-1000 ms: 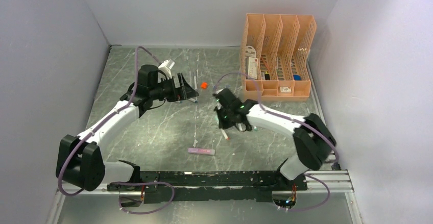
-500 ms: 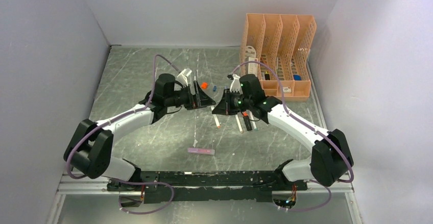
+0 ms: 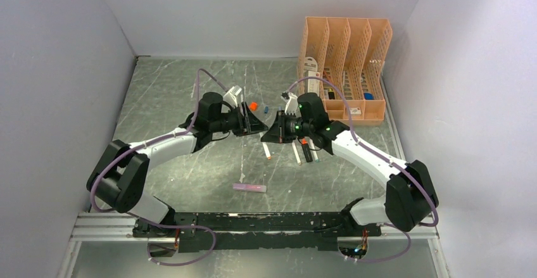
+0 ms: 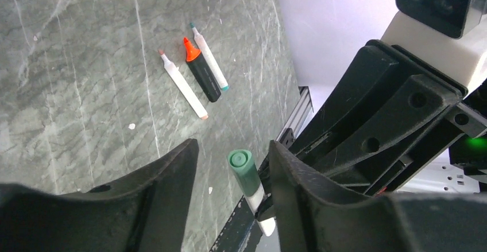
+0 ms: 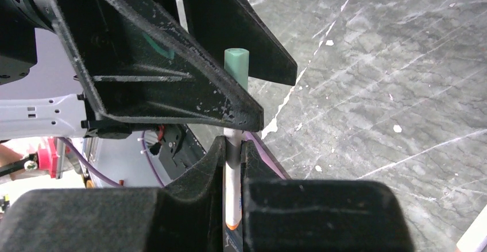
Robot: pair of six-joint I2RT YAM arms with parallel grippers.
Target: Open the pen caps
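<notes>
My right gripper (image 5: 232, 146) is shut on the white barrel of a pen (image 5: 231, 189), held above the table with its green pen cap (image 5: 236, 62) pointing up. My left gripper (image 4: 234, 148) faces it, open. Its fingers (image 4: 172, 171) stand either side of that green cap (image 4: 246, 174) with a small gap on each side. From above, the two grippers, left (image 3: 256, 126) and right (image 3: 269, 133), meet mid-table, and the held pen's orange-tipped end (image 3: 268, 149) sticks out below. Loose orange (image 3: 253, 106) and blue (image 3: 266, 109) caps lie just behind.
Two white pens (image 4: 184, 85) (image 4: 211, 65) and a black highlighter (image 4: 201, 74) with a bare orange tip lie side by side under the right arm. A pink pen (image 3: 249, 188) lies near the front. The peach mesh organiser (image 3: 345, 69) stands at the back right.
The right arm lifted the pen from the table to meet the left gripper. The left gripper moved right, and its jaws have narrowed around the green cap.
</notes>
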